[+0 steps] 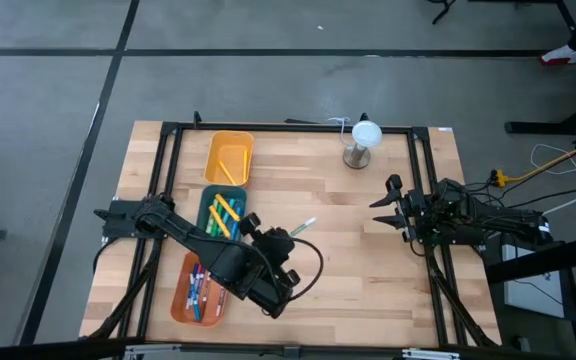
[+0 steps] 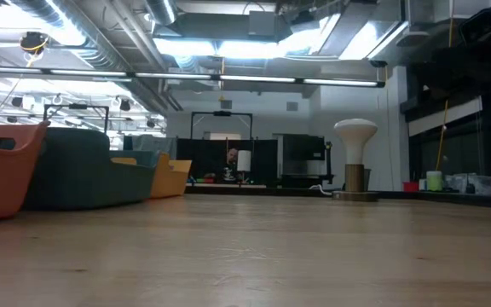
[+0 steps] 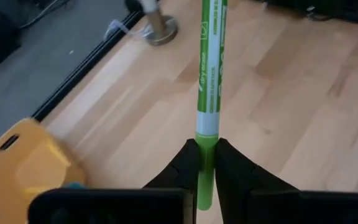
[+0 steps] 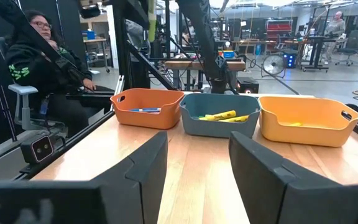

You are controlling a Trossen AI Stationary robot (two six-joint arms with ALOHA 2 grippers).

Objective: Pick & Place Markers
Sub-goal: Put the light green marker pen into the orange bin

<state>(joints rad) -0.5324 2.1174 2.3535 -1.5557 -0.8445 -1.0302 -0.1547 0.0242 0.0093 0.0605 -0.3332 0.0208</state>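
My left gripper (image 1: 290,236) is over the table's middle, just right of the three trays, and is shut on a green-and-white marker (image 1: 304,225). In the left wrist view the marker (image 3: 210,74) runs straight out from the gripper (image 3: 207,146). Other markers lie in the trays: yellow ones in the teal tray (image 1: 223,212), red and blue ones in the orange tray (image 1: 198,290), and a yellow one in the yellow tray (image 1: 230,157). My right gripper (image 1: 383,205) waits open near the table's right side; its fingers frame the trays in the right wrist view (image 4: 197,143). My left gripper pinches the marker by its green end (image 3: 206,140) between the two fingers (image 3: 188,163). The marker lies along the fingers and sticks out forward past them, toward the table's far right. It looks lifted clear, with the wood showing well below it.
A white-domed lamp on a round metal base (image 1: 365,142) stands near the far edge. The trays sit in a row on the left half, also seen in the low view (image 2: 83,175). Bare wood (image 1: 368,270) lies between the arms. A person (image 4: 42,56) sits beyond the table.
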